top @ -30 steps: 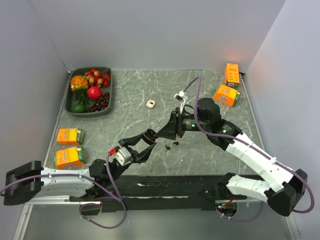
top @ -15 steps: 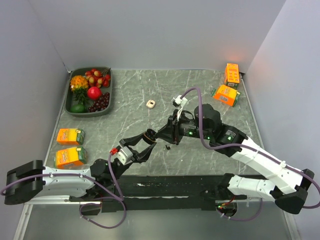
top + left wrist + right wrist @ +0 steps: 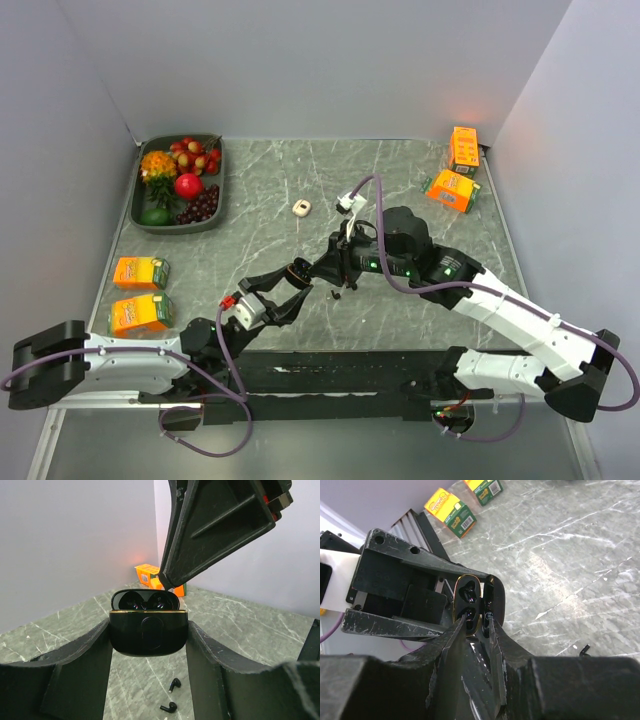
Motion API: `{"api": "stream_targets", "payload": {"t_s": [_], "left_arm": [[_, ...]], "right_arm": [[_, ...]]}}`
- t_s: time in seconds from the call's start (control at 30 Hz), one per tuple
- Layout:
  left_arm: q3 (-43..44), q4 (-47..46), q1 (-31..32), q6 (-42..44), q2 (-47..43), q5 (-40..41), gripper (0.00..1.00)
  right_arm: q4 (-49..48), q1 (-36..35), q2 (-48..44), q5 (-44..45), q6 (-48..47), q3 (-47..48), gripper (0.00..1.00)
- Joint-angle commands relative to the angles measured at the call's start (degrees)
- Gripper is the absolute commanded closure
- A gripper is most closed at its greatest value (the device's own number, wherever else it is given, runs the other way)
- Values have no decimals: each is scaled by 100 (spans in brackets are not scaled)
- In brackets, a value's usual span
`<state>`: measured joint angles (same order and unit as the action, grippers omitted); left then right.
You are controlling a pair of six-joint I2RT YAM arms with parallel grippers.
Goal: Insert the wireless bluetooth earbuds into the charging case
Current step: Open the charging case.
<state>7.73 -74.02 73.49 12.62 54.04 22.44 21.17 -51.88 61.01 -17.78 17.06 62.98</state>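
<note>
My left gripper [image 3: 148,636] is shut on the black charging case [image 3: 148,630] and holds it off the table, lid open toward the back. Both wells of the case [image 3: 469,602] look empty. The two wireless bluetooth earbuds [image 3: 174,683] [image 3: 169,708] lie on the table below the case, also seen as dark specks [image 3: 338,294] from above. My right gripper [image 3: 476,617] hovers right at the open case, its jaws a narrow gap apart with nothing between them. One fingertip [image 3: 463,616] sits over the lower well, the other over the lid. From above, the right gripper [image 3: 334,270] meets the case [image 3: 298,269].
A dark tray [image 3: 137,200] of fruit stands at the back left. Two orange juice boxes [image 3: 140,272] [image 3: 140,313] lie at the left edge and two orange boxes [image 3: 463,148] [image 3: 452,190] at the back right. A small beige object [image 3: 302,208] lies mid-table.
The right arm has kept its gripper at the open case, and its jaws have narrowed. The left arm and the case have stayed put.
</note>
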Motion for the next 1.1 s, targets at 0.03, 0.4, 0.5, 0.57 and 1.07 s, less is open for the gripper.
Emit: {"api": "stream_targets", "payload": {"t_s": [0.03, 0.4, 0.5, 0.57, 1.07], "left_arm": [[124, -236, 34, -58, -192, 59, 99], [-61, -412, 77, -5, -201, 305, 99], [-157, -534, 77, 108, -236, 191, 99], [-254, -718, 112, 179, -201, 182, 99], [-272, -702, 376, 566, -130, 446, 99]], "right_arm": [[1, -24, -45, 108, -36, 180, 67], [389, 458, -704, 2428, 412, -538, 54], [274, 643, -714, 2411, 579, -1119, 55], [230, 653, -635, 2595, 675, -1357, 55], [-332, 696, -124, 2385, 904, -2158, 51]]}}
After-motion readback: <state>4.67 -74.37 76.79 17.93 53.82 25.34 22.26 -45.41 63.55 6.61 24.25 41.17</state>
